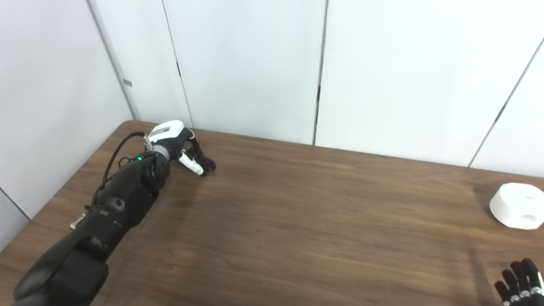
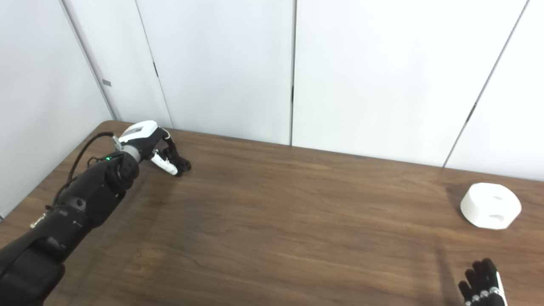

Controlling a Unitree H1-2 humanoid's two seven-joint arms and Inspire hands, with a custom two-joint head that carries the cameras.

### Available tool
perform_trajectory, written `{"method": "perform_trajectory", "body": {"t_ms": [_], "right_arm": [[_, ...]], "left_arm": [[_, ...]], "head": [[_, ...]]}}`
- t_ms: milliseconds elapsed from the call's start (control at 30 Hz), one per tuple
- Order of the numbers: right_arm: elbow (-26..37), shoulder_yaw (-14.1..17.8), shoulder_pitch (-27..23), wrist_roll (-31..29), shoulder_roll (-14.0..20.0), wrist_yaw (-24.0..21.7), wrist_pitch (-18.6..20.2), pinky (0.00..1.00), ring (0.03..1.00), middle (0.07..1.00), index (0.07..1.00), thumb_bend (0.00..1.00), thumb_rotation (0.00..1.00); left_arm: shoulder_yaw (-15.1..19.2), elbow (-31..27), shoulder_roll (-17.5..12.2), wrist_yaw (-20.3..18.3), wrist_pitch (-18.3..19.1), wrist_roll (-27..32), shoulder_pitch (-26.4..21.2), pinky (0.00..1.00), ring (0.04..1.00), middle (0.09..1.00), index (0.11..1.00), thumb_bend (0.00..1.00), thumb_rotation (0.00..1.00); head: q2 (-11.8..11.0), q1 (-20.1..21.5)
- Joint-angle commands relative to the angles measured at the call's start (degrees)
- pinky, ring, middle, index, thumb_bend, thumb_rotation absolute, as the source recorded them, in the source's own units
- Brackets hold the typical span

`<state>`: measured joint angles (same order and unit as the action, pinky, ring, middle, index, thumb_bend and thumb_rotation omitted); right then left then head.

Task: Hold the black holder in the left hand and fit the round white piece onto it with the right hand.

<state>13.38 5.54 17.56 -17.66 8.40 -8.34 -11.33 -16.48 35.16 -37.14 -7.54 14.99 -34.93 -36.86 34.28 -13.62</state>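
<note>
Reaching left hand [image 1: 180, 146] far-left corner, fingers' grip unclear | white piece [image 1: 517, 205] right edge | right hand [image 2: 482, 282] fingers spread

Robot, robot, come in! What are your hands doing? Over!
Left hand far left, fingers curled at something black, grip unclear. Right hand low right, fingers apart, holding nothing. White piece untouched on table. Nothing between right hand and piece.

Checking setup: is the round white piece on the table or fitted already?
On the table: round white piece sits alone, far right, untouched.
</note>
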Motion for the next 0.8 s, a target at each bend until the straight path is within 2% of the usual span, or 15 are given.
{"method": "perform_trajectory", "body": {"t_ms": [0,500,767], "right_arm": [[-2.1,-0.2,0.8,-0.7,-1.1,-0.2,0.1,1.00,1.000,1.000,1.000,0.66,1.00],[-2.1,-0.1,0.6,-0.9,-1.0,-0.4,0.0,1.00,1.000,0.999,1.000,0.65,1.00],[-2.0,-0.3,0.2,-0.4,-1.1,-0.2,0.4,1.00,1.000,0.996,0.998,0.67,1.00]], "left_arm": [[0.7,-1.4,-3.0,0.8,-0.1,-1.2,-1.6,0.98,0.936,0.817,0.489,0.53,0.05],[1.6,-1.9,-2.5,1.4,-0.2,-0.2,-0.8,0.91,0.902,0.773,0.483,0.52,0.04],[2.2,-12.3,-2.3,-2.2,1.8,-0.1,3.1,0.89,0.894,0.767,0.484,0.52,0.04]], "head": [[0.1,0.0],[0.4,0.0],[0.9,0.7]]}}
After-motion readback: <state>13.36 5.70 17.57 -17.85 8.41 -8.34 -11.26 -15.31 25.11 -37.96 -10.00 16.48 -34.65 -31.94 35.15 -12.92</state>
